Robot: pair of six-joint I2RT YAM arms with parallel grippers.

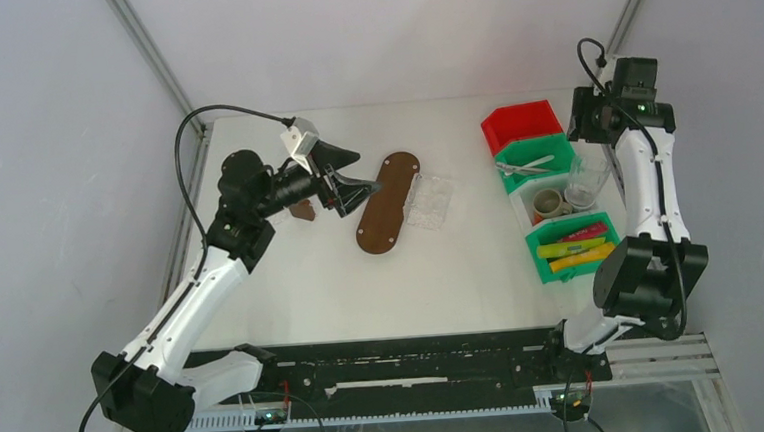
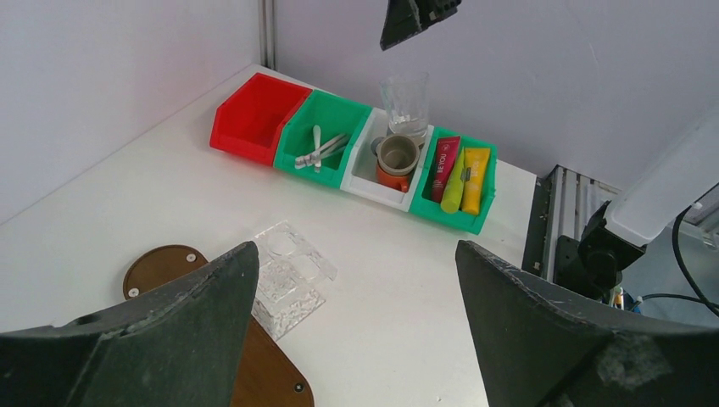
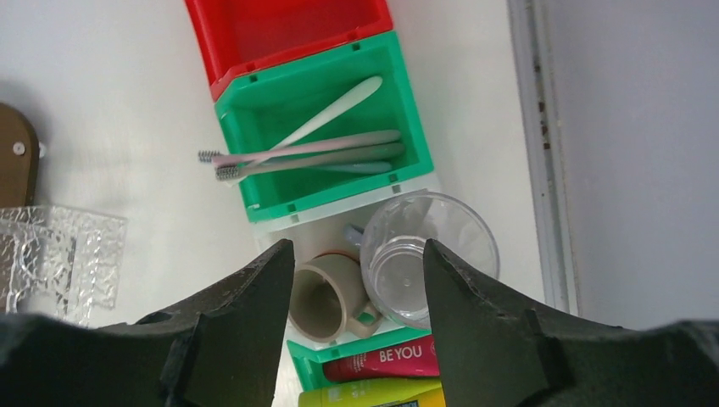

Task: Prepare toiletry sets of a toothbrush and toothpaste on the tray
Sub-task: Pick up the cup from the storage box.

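Several toothbrushes (image 3: 314, 153) lie in a green bin (image 1: 532, 153). The toothpaste tubes lie in another green bin (image 1: 552, 270): a pink-red one (image 3: 386, 360) and a lime green one (image 3: 373, 392), with a yellow tube (image 2: 475, 178) beside them. The brown oval tray (image 1: 388, 202) lies bare at mid-table. My left gripper (image 2: 356, 250) hangs open over the tray's left side, holding nothing. High over the bins, my right gripper (image 3: 358, 248) stands open above the mug and glass with nothing between its fingers.
A red bin (image 1: 521, 122) stands at the far end of the row. A white bin (image 2: 366, 170) holds a beige mug (image 3: 326, 297) and a clear glass (image 3: 424, 254). A clear textured plastic piece (image 1: 428, 202) lies against the tray's right edge.
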